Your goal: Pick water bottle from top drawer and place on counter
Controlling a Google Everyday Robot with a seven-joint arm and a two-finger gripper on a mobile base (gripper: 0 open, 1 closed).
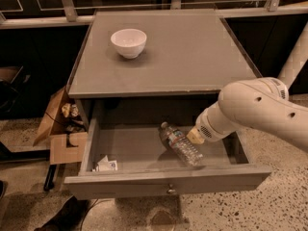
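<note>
Camera view: water bottle (180,144) lying on side, diagonal, inside open top drawer (144,186), cap toward back. Gripper (194,135) just right of bottle's midsection; opening cannot be told, but it holds nothing. Counter (192,57) above, behind bottle. Advice: close squarely across ribbed body, avoid rolling it.

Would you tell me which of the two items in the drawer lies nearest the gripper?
The water bottle, lying beside the gripper inside the top drawer; the small white packet sits in the front-left corner.
</note>
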